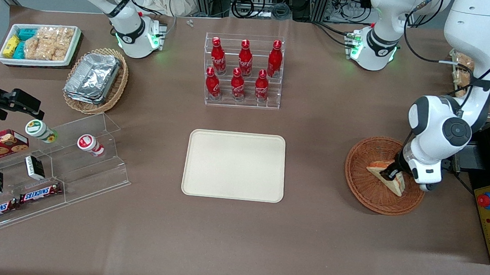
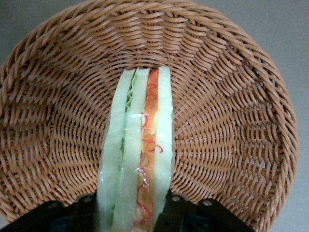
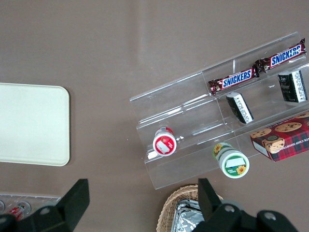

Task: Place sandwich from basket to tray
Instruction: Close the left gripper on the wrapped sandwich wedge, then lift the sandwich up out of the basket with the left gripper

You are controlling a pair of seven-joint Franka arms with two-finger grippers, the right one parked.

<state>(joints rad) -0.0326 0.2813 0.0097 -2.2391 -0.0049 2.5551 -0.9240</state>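
- Front view: the gripper (image 1: 391, 173) is down inside the reddish-brown wicker basket (image 1: 363, 183), set on the sandwich (image 1: 386, 175), which lies in the basket at the working arm's end of the desk (image 1: 307, 231).
- The left wrist view shows the sandwich (image 2: 137, 154) edge-on between the two fingers (image 2: 176, 208), bread and red-orange and green filling running straight out from them; the fingers look closed against its flat sides, so I judge the grasp made or nearly so.
- Step in hand: picking up; the sandwich is not yet lifted clear.
- Next move calls for a straight lift above the basket rim, then a carry sideways to the bare cream tray (image 1: 234, 165), well apart at the desk's middle.
- The arm is bent sharply, its wrist pointing down over the basket.
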